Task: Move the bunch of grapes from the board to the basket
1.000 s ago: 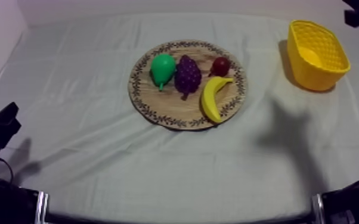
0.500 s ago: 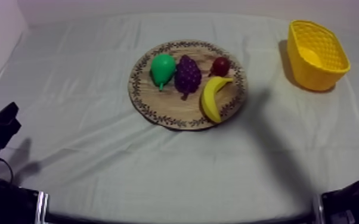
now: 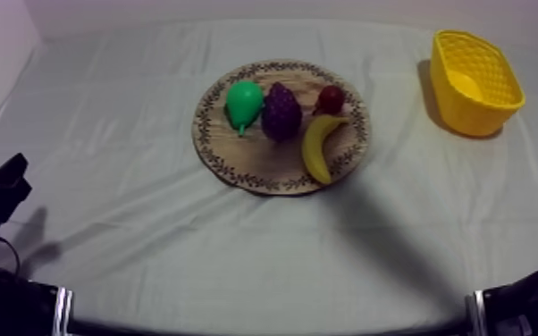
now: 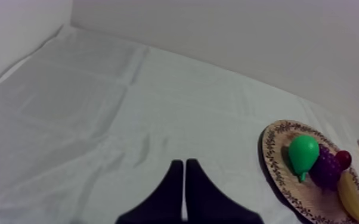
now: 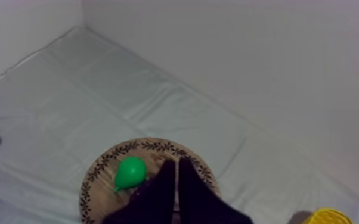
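The purple bunch of grapes (image 3: 281,112) lies in the middle of the round wooden board (image 3: 237,165), between a green pear (image 3: 243,103) and a small red fruit (image 3: 331,98). The yellow basket (image 3: 475,82) stands at the far right. My left gripper (image 4: 183,161) is shut on nothing and sits low at the table's left edge (image 3: 0,189), far from the board (image 4: 274,161). My right gripper (image 5: 177,159) is also shut on nothing. It hovers high outside the top view, and in its wrist view its fingers (image 5: 158,196) cover the grapes.
A yellow banana (image 3: 319,147) lies on the board's right part, in front of the red fruit. A broad soft shadow (image 3: 389,241) falls on the cloth at the board's front right. Part of my right arm (image 3: 536,299) shows at the lower right edge.
The black part of my right arm at the upper right edge has left the top view. Its shadow on the cloth has slid left, toward the board. The left arm has not moved.
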